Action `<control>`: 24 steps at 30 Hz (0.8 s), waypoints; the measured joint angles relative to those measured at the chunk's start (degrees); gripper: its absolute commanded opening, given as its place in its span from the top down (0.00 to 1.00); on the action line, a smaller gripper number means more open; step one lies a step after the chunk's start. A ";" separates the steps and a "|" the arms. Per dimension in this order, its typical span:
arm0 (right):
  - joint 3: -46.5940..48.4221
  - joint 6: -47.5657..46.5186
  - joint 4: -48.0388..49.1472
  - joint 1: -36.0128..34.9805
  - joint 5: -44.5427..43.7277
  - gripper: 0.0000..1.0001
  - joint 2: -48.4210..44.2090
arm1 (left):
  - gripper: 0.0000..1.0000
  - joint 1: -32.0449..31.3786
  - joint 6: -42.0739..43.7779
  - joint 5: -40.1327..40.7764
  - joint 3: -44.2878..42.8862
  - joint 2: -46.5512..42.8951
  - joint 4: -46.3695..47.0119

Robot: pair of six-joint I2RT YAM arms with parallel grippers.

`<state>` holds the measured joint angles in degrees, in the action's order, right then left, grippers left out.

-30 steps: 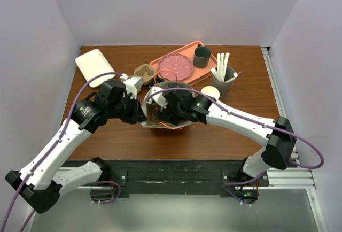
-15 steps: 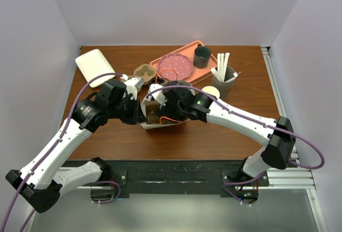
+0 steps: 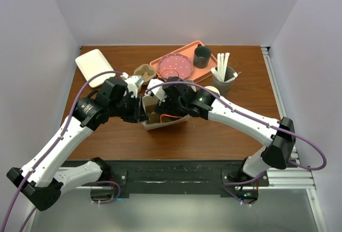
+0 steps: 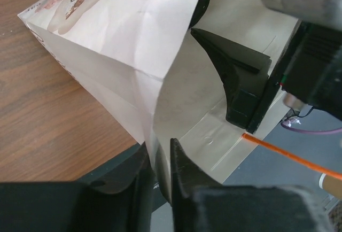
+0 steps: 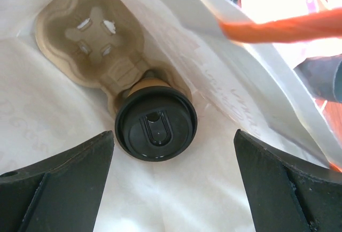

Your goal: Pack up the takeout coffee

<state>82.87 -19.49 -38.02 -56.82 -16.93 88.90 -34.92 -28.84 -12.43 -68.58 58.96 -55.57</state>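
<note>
Right gripper [image 5: 173,189]: jaws stood wide apart inside paper bag [image 5: 64,125], holding nothing.
Left gripper [image 4: 160,168]: bag edge lay between narrow jaws; grip not determinable.
Takeout coffee [image 5: 155,130]: brown cup, black sip lid, sat in pulp carrier [image 5: 91,34] at bag bottom.
Count in bag: one coffee, one carrier.

A white paper bag [image 3: 163,124] stood open on the brown desk [image 3: 214,136]. Behind it lay a pulp cup carrier [image 3: 144,72] and, toward the far left corner, a white lidded container [image 3: 94,66]. A salmon tray [image 3: 188,50] held a pink dotted plate [image 3: 177,65] and a dark mug [image 3: 202,56]. Just right of the tray, a grey holder [image 3: 224,79] carried white sticks [image 3: 223,62], with stacked paper cups [image 3: 212,89] beside it.
</note>
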 measured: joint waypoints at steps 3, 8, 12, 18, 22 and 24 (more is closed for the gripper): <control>0.81 0.09 -0.35 0.00 0.00 0.01 0.00 | 0.68 0.00 -0.26 0.46 -0.57 0.22 -0.02; 1.81 0.26 -0.63 0.04 -0.17 0.02 0.00 | 0.62 0.00 -0.57 1.86 -1.55 0.46 -0.31; 2.10 0.37 0.26 0.24 -1.86 0.02 -0.04 | 0.59 0.00 -0.55 4.17 -3.45 1.60 -0.94; 3.39 0.37 0.33 0.35 -3.08 0.02 -0.02 | 0.58 0.00 -0.52 8.57 -9.05 5.16 -2.12; 6.08 0.35 0.26 0.63 -3.41 0.02 0.15 | 0.58 0.00 -0.50 10.97 -12.39 6.99 -2.45; 7.96 0.20 0.35 0.72 -4.00 0.02 0.74 | 0.58 0.00 -0.48 12.15 -13.66 7.65 -2.54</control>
<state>90.83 -19.29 -37.67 -56.10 -20.93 89.65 -34.92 -29.32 -0.27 -82.24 66.61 -58.11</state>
